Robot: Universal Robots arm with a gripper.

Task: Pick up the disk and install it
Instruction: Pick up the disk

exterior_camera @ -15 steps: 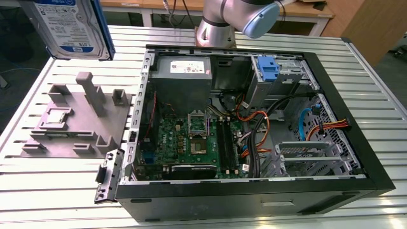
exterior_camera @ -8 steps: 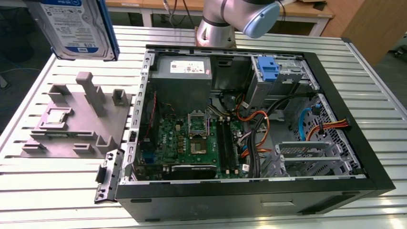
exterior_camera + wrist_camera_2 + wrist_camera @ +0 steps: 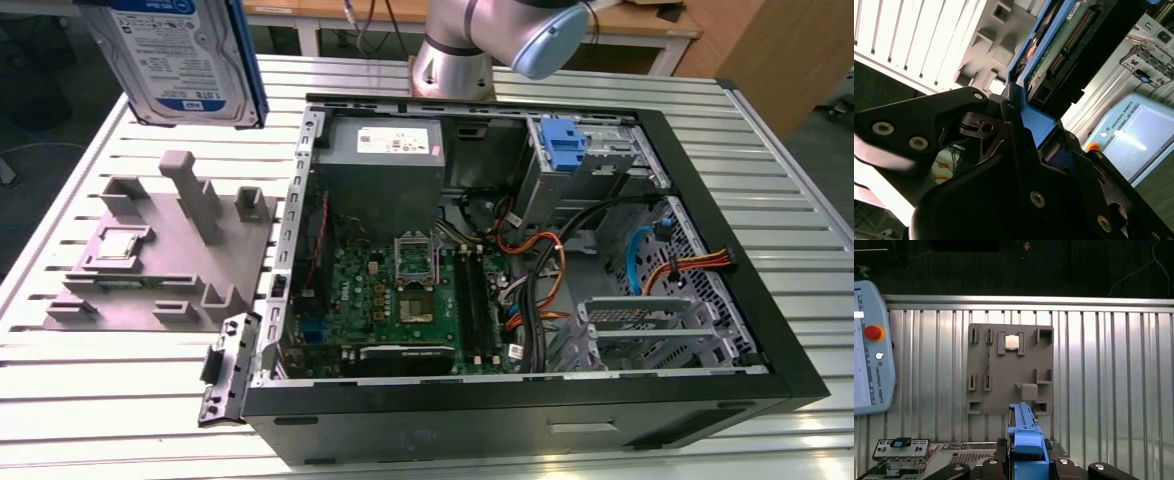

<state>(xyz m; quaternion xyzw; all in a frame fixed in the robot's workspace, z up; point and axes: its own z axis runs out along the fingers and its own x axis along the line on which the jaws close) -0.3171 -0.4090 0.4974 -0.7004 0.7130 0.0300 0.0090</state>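
The disk [image 3: 180, 60], a silver-grey drive with a white-and-blue label in a blue carrier, hangs upright in the air at the exterior view's upper left, above the grey fixture plate [image 3: 147, 260]. In the first wrist view I see the disk [image 3: 1026, 437] edge-on, with my gripper [image 3: 1026, 467] shut on its blue frame. The second wrist view shows the disk's [image 3: 1064, 45] circuit side and connector, with my black fingers [image 3: 1019, 145] clamped against the carrier.
An open computer case [image 3: 507, 405] lies on the slatted metal table [image 3: 107, 400], with a grey power-supply box [image 3: 380, 150] and a blue drive bay part [image 3: 567, 150] inside. The fixture plate [image 3: 1010, 370] carries a small chip [image 3: 1012, 342]. A teach pendant [image 3: 869, 365] lies nearby.
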